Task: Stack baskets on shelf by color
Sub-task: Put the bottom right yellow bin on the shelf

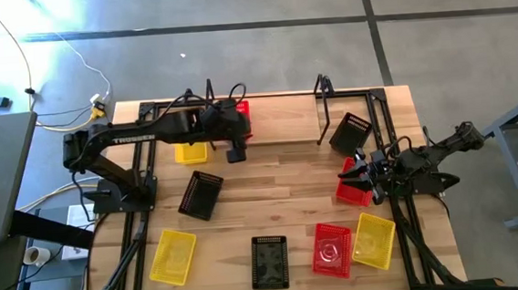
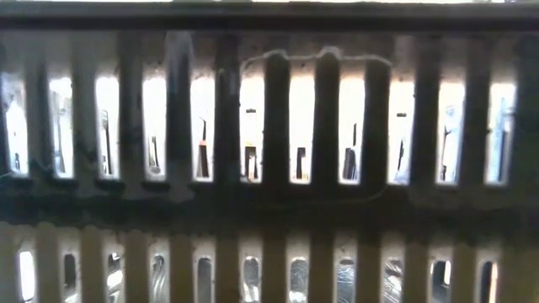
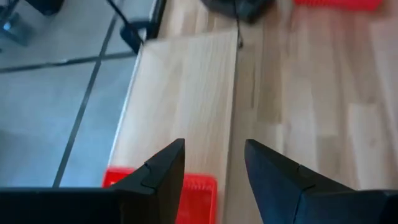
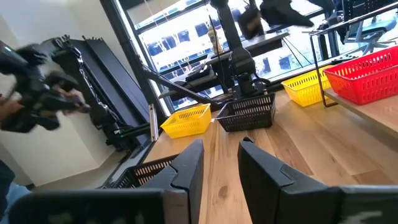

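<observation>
The shelf [image 1: 280,121] stands at the table's far edge. One red basket [image 1: 242,117] rests on its left end and shows under my left gripper [image 3: 214,155], which hovers open just above it [image 1: 238,139]. My right gripper [image 4: 221,155] is open with nothing between its fingers. It hangs at the table's right side [image 1: 352,169], beside another red basket [image 1: 352,190]. A black basket [image 1: 350,132] leans tilted at the shelf's right wire frame. The other baskets lie scattered on the table.
A yellow basket [image 1: 191,152] lies under the left arm and a black one [image 1: 200,195] left of centre. Along the near edge lie yellow [image 1: 173,256], black [image 1: 269,261], red [image 1: 332,250] and yellow [image 1: 374,240] baskets. Black basket mesh [image 2: 269,151] blocks the low view.
</observation>
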`<state>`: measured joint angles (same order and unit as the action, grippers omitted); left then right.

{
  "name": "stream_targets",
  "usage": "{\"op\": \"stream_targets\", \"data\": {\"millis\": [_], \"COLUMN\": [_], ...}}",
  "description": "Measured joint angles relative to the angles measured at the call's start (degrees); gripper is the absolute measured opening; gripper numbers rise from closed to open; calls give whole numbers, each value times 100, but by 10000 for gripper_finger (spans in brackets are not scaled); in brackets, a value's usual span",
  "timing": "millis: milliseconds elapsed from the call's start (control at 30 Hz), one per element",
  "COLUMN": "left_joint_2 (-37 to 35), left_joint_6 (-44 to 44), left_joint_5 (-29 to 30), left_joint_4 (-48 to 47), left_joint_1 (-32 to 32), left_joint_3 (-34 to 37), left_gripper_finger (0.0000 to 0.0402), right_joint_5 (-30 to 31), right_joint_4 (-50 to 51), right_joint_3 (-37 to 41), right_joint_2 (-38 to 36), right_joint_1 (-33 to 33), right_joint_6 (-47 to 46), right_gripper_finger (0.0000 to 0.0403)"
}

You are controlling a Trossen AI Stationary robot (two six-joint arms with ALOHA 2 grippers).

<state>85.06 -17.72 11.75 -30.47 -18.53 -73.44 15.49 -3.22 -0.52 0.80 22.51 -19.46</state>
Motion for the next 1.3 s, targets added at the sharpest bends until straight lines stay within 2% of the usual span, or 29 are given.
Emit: {"op": "stream_targets", "data": {"millis": [200, 400, 533, 633, 733, 933, 1100, 1200, 1300], "left_joint_2": [0, -53, -301, -508, -761, -1125, -1222, -1222, -1220], "left_joint_6": [468, 1057, 1665, 2115, 2611, 3500, 4056, 4157, 4168], "left_joint_5": [248, 242, 208, 175, 177, 326, 430, 435, 431], "left_joint_4": [-1052, -2163, -2471, -2484, -2464, -2227, -2182, -2140, -1896], "left_joint_1": [487, 981, 1328, 1630, 1928, 2492, 2864, 3076, 3270], "left_joint_3": [-1063, -1566, -1376, -1103, -788, -206, 60, 170, 370], "left_gripper_finger": [157, 157, 157, 157, 157, 156, 156, 156, 156], "right_joint_5": [259, 363, 414, 599, 597, 597, 549, 620, 756], "right_joint_4": [-60, -157, -356, -488, -829, -2213, -3074, -2997, -2403], "right_joint_3": [-1, -6, -8, -8, -11, -11, -17, -138, -614], "right_joint_2": [0, -2, -2, -2, 0, 0, 15, 113, 390], "right_joint_1": [0, 0, 0, -1, -1, -1, -1, 1, 1], "right_joint_6": [-50, -1044, -1958, -2057, -1884, -1039, -722, -756, -905], "right_gripper_finger": [87, 87, 87, 87, 87, 87, 87, 87, 87]}}
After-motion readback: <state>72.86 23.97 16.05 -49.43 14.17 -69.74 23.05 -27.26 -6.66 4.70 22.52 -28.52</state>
